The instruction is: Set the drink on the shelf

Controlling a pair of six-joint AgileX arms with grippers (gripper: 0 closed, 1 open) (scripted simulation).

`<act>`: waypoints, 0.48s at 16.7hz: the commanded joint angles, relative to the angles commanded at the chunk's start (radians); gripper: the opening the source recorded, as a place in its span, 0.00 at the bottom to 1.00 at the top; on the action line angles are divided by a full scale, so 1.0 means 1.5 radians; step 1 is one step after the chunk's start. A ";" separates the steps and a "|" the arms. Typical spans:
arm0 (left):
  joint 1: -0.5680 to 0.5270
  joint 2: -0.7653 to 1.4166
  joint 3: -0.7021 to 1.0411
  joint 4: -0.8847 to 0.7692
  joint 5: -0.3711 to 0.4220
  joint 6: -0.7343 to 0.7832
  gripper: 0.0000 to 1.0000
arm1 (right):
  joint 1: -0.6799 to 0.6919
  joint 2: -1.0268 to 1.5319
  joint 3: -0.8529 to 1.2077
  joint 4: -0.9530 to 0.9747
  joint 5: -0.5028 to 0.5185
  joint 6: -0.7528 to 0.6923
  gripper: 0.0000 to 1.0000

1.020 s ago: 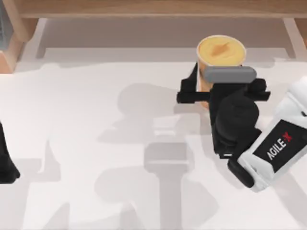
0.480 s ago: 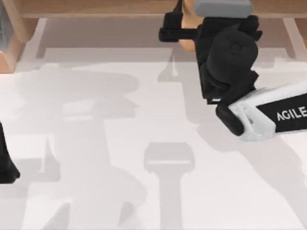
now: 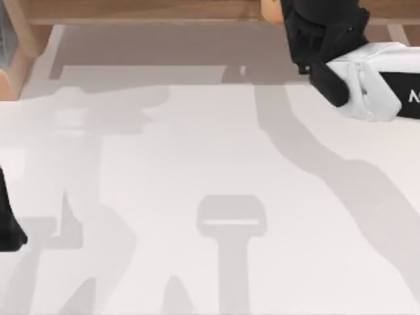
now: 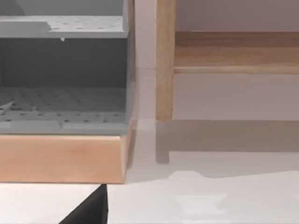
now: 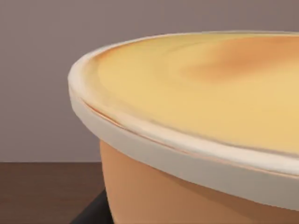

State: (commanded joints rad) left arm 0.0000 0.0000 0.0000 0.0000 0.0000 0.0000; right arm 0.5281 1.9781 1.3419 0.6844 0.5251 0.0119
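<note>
Hiding most of the drink (image 3: 270, 9) at the shelf (image 3: 131, 12): right arm (image 3: 367, 85).

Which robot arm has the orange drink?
The right arm, reaching to the shelf with the drink. The left arm stays parked at the table's left edge.

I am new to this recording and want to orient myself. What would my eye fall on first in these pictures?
First, the drink up close in the right wrist view: its creamy yellow-orange top, pale rim and orange side. Next, the right arm reaching to the top view's far right edge, over the wooden shelf, with a bit of orange cup beside it. The left arm sits parked at the left edge.
</note>
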 joint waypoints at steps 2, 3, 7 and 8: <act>0.000 0.000 0.000 0.000 0.000 0.000 1.00 | -0.017 0.001 0.032 -0.052 -0.005 -0.003 0.00; 0.000 0.000 0.000 0.000 0.000 0.000 1.00 | -0.024 0.001 0.045 -0.071 -0.006 -0.004 0.00; 0.000 0.000 0.000 0.000 0.000 0.000 1.00 | -0.032 0.000 0.064 -0.094 -0.009 -0.005 0.00; 0.000 0.000 0.000 0.000 0.000 0.000 1.00 | -0.032 0.000 0.064 -0.094 -0.009 -0.005 0.00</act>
State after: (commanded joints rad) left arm 0.0000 0.0000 0.0000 0.0000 0.0000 0.0000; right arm 0.4794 1.9784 1.4373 0.5428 0.5122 0.0044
